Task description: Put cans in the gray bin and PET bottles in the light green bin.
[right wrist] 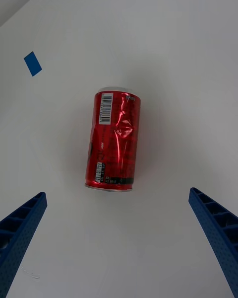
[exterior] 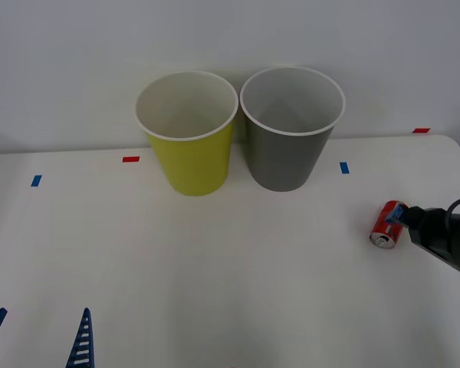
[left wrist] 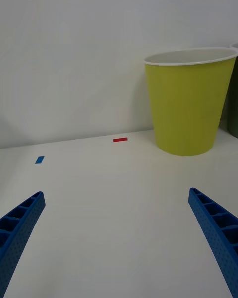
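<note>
Now the right gripper [right wrist: 119,238] hangs over the can [right wrist: 113,140], fingers [right wrist: 20,226] spread wide, holding nothing. Can lies on its side on the white table [exterior: 215,268], between the two fingers' line and a little ahead of the tips, touching neither. Body dented, barcode up, silver ends showing. From the front, the right arm reaches in at the table's right edge with the can [exterior: 389,223] just at its tip. Blue tape mark [right wrist: 32,63] well beyond the can.

Gray bin [exterior: 287,134] and green bin [exterior: 190,138] stand upright side by side at the back, well apart from the right gripper; whether they touch is unclear.

Left gripper [left wrist: 119,238] high at the near left edge, open wide, empty. Green bin [left wrist: 187,104] well ahead of it, off to one side.
</note>
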{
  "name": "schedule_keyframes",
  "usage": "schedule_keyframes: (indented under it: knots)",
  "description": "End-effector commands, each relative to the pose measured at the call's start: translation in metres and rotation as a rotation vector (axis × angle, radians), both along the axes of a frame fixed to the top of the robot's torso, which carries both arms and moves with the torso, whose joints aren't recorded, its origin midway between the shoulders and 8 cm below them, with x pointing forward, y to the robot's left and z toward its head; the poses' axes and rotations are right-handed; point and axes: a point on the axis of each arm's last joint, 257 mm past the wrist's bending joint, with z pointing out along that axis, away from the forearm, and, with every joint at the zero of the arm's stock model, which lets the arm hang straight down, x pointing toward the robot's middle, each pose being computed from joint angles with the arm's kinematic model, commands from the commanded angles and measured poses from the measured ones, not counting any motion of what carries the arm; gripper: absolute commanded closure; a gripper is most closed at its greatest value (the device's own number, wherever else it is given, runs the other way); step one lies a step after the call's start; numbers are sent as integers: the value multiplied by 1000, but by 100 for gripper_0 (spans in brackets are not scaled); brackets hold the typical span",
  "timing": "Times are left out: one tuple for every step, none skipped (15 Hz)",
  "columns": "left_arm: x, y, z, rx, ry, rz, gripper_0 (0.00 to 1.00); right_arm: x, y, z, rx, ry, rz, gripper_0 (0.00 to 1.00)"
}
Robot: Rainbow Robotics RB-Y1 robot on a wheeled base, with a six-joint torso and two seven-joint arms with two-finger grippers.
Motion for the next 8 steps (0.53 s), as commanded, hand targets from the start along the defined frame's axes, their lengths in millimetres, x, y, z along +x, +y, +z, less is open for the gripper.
schedule_keyframes:
  knots:
    - [0,0,0,0,0,0,0,8,-4,-3,49,23,1,0]
    - [0,0,0,0,0,0,0,11,-5,-4,66,35,4,0]
    - [0,0,0,0,0,0,0,14,-5,-7,93,49,9,0]
    - [0,0,0,0,0,0,0,16,-5,-9,110,59,8,0]
    - [0,0,0,0,0,0,0,18,-6,-13,130,79,9,0]
    - [0,0,0,0,0,0,0,17,-8,-16,136,114,13,0]
    - [0,0,0,0,0,0,0,15,-10,-17,128,154,17,0]
    - [0,0,0,0,0,0,0,12,-10,-15,120,184,23,0]
